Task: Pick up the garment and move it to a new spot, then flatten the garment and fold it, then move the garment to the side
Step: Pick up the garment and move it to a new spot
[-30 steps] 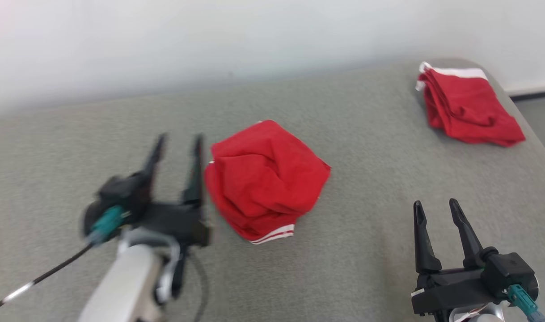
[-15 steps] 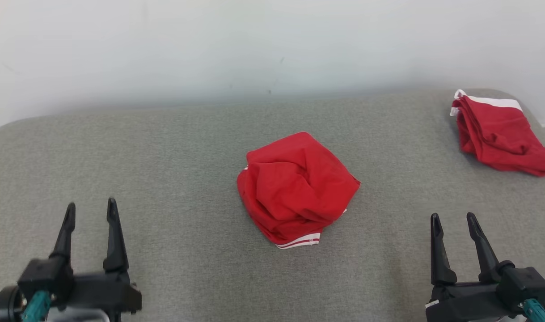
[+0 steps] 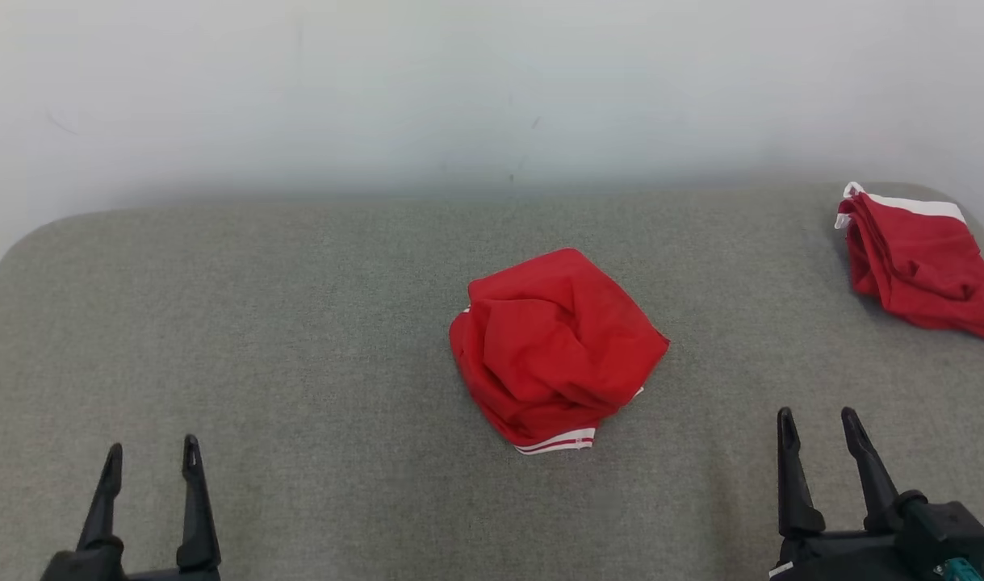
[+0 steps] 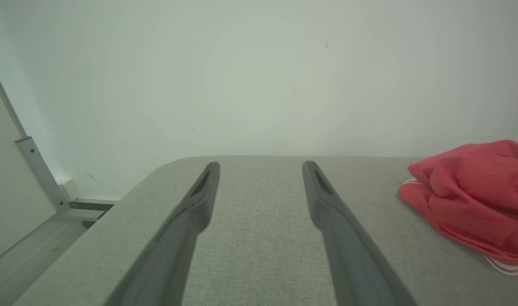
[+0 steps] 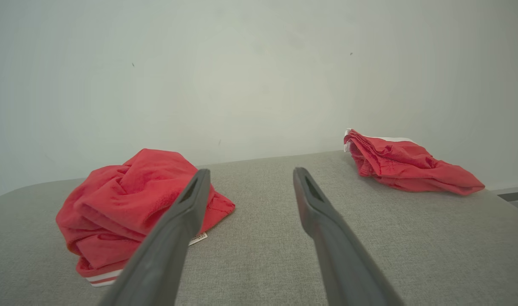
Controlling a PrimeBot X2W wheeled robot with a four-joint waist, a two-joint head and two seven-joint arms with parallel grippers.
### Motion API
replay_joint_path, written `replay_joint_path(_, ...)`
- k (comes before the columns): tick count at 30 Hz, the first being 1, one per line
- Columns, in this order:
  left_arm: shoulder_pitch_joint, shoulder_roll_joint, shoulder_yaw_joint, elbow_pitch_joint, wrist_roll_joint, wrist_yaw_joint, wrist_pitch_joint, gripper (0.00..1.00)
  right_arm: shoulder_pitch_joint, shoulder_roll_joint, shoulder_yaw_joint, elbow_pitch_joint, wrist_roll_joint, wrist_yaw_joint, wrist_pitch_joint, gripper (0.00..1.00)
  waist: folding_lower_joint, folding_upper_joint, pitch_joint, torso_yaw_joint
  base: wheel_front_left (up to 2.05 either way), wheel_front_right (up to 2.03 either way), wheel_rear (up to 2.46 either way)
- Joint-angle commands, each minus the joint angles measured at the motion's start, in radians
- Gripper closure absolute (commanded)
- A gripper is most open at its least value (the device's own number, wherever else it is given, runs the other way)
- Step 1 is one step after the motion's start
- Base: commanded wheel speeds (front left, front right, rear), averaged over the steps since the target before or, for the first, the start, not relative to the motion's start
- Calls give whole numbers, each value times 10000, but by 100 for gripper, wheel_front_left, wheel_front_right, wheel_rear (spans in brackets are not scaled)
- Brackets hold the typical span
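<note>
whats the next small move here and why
Probably ease the right gripper forward and leftward to the crumpled red garment: it lies bunched and untouched, both open grippers are short of it, and the left gripper is farther off.

Plain indoor workroom, grey padded table, bare white wall

A: Where is the garment lying?
B: It is lying mid-frame on the padded surface. A second garment is lying at the upper right, near the wall.
A: And the grippers?
B: The left gripper is sitting lower left, the right gripper lower right, both well apart from it.
</note>
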State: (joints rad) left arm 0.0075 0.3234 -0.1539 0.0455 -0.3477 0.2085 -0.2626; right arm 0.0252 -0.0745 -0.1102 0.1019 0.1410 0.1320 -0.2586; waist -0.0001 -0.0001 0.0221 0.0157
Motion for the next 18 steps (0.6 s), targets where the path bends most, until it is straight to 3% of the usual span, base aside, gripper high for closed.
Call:
replay_joint_path(1, 156, -50, 62, -10, 82, -39, -29, 0, 96, 53, 22, 17, 97, -29, -32, 0, 1, 1, -13, 9, 0, 0, 0)
replay_joint_path(18, 457, -671, 550, 442, 938, -656, -31, 0, 312, 159, 440, 306, 154, -28, -63, 0, 1, 1, -151, -63, 0, 0, 0)
